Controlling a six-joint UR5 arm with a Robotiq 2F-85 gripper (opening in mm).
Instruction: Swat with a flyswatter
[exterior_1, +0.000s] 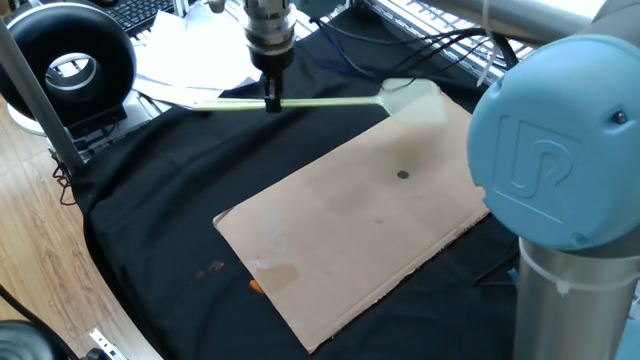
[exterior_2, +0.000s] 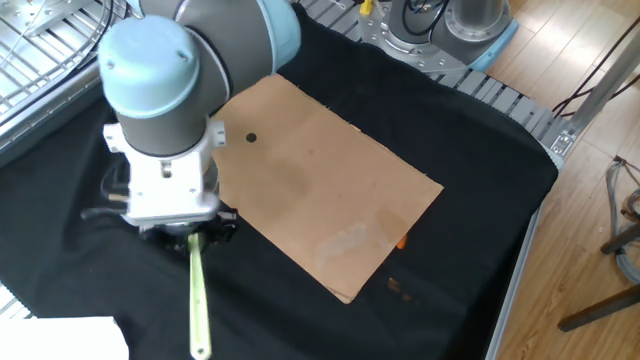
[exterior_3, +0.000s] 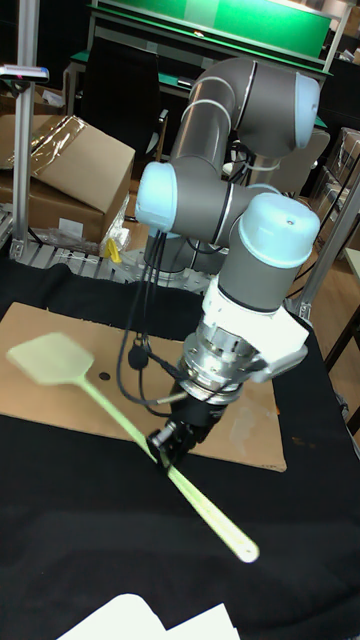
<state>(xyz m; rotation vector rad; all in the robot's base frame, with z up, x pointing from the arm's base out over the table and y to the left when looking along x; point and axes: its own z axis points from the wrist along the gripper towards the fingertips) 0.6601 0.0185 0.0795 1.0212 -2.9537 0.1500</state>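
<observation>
I've got the black cloth (exterior_1: 150, 200) spread across the table, and the big UR5 arm (exterior_3: 215, 200) leaning in over it, its blue-capped joint filling the right side of one fixed view. On the cloth lies the brown cardboard sheet (exterior_1: 350, 225), flat, with a small dark dot (exterior_1: 403, 174) near its far end. Off the left edge of the cloth I see a black ring-shaped device (exterior_1: 70, 65) and some white papers (exterior_1: 190, 60).

Now the gripper (exterior_1: 271, 100): it points down, jaws pinched narrow around the handle of the flyswatter (exterior_1: 320, 101), gripping it partway along the handle. In the tall fixed view the gripper (exterior_3: 166, 443) sits over the black cloth just off the cardboard's near edge, and the flyswatter (exterior_3: 110, 408) is clear of the surface, tilted, mesh head (exterior_3: 50, 358) raised over the cardboard's corner, rounded handle end (exterior_3: 249, 551) low over the cloth. In the other fixed view the arm hides the head; only the handle (exterior_2: 197, 300) sticks out below the wrist. The head looks blurred in one fixed view.
</observation>
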